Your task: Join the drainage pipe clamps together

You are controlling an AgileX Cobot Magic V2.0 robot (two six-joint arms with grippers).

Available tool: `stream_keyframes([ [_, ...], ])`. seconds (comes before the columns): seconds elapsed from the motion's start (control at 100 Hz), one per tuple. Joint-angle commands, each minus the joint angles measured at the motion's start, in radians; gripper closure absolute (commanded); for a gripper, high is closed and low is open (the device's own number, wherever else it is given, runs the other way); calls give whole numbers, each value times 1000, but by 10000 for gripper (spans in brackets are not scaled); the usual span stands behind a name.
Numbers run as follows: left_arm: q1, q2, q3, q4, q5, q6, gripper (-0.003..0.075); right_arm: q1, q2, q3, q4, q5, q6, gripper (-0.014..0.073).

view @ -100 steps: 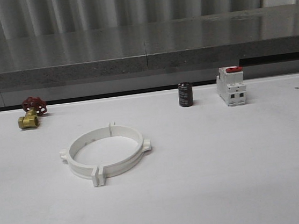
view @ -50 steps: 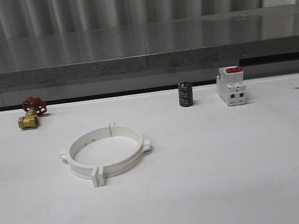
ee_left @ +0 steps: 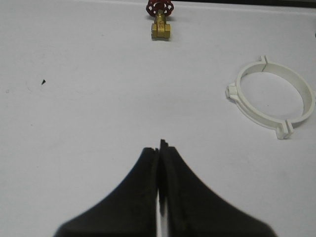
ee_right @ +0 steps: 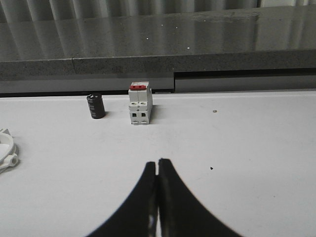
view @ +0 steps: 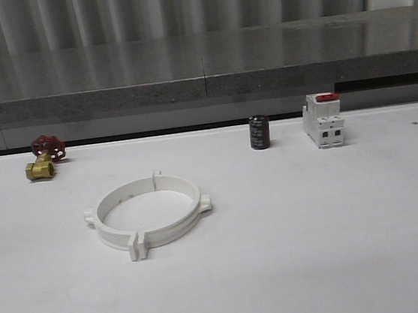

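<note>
The two white drainage pipe clamps lie flat on the white table, left of the middle, their end tabs meeting so that they form one wide ring. The ring also lies well off to one side of my left gripper, which is shut with nothing between its black fingers. In the right wrist view a bit of the ring pokes in at the edge. My right gripper is shut too, empty, over bare table and far from the ring.
A brass valve with a red handwheel stands at the back left. A small black cylinder and a white breaker with a red switch stand at the back right. A grey ledge runs behind the table.
</note>
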Motion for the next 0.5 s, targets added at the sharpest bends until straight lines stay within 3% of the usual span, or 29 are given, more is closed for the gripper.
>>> stream_keyframes([
  [0.0,1,-15,-10,17,-149,-2,741,-3,-19,-20,4,-84,-9,661],
  [0.28,1,-256,229,80,-455,-2,741,-3,-19,-20,4,-84,-9,661],
  [0.49,1,-412,394,85,-553,-38,741,-3,-19,-20,4,-84,-9,661],
])
